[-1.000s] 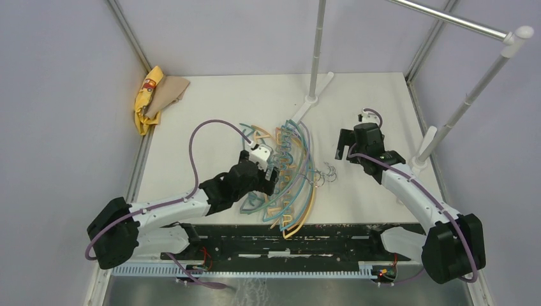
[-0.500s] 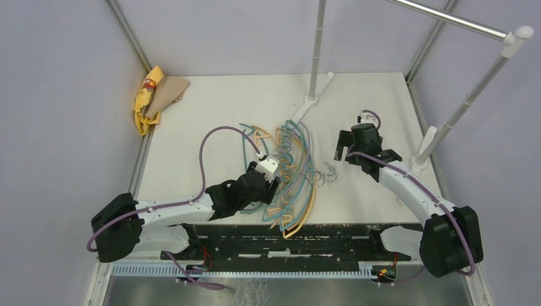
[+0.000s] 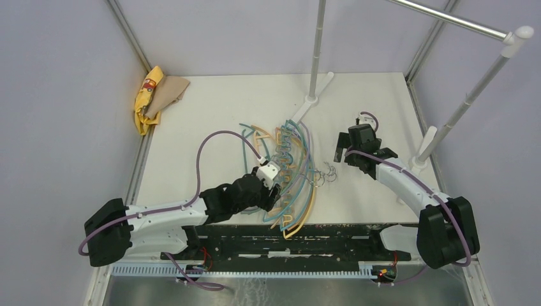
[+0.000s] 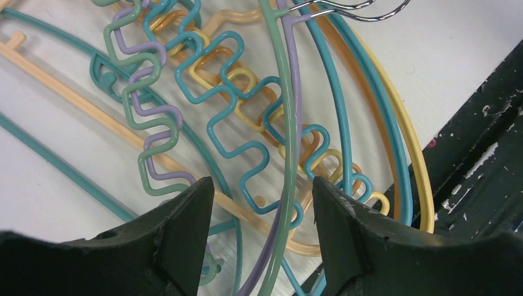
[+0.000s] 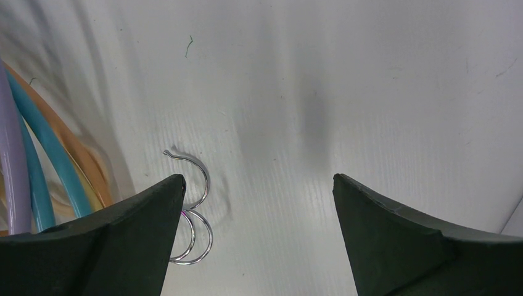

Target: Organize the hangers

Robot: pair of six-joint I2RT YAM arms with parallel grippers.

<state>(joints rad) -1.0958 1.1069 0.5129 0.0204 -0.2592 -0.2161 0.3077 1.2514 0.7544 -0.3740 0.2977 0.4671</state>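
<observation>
White table inside a grey-walled, metal-framed bay; a rack pole stands at the far centre.

Far left corner: a crumpled yellow-and-tan cloth, soft and not involved.

Left of centre: over the last second I have brought the left gripper nearer to me and onto the near left side of the pile. Its jaws have narrowed from full width to a middling gap. In the wrist view its black fingers straddle several strands, a pale green, a lilac and a teal one. The strands look thin against the gap, so I judge this a closing pinch, not yet a grip.

Centre: the hangers lie tangled in one heap toward the near edge, apparently undisturbed. They are thin, glossy curved rods in teal, tan-orange, lilac and pale green, with wavy notched stretches that interlock. I expect one strand to drag its neighbours.

Right of centre: the small bright wire hooks cluster on the pile's right side.

Right: the right gripper has edged slightly farther back and stays spread wide, empty, over bare table just beside the hooks.
</observation>
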